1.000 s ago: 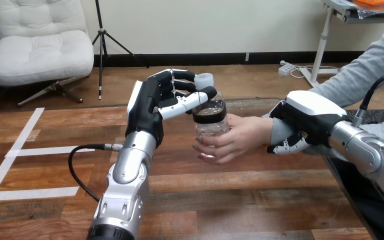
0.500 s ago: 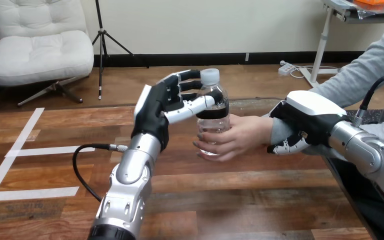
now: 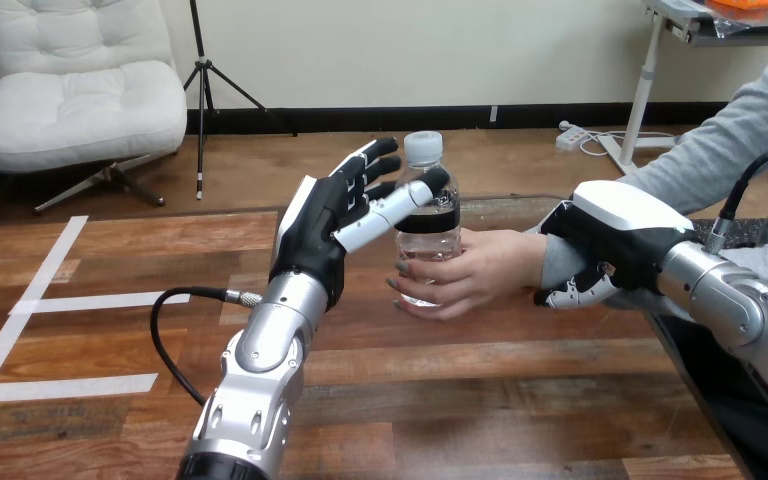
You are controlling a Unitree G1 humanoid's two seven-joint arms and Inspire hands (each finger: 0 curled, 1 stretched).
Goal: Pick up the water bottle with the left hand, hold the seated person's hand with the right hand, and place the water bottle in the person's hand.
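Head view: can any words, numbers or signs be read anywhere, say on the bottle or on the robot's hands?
None can be read.
The dark label on the water bottle shows no legible print.
The left hand and right hand carry no visible writing.

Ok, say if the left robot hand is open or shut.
Open: left robot hand fingers are straight beside the water bottle; the person's hand grips it.

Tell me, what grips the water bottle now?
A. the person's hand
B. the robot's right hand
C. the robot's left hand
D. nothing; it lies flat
A: the person's hand is curled round the water bottle, while the robot's left hand beside it has straight, open fingers.
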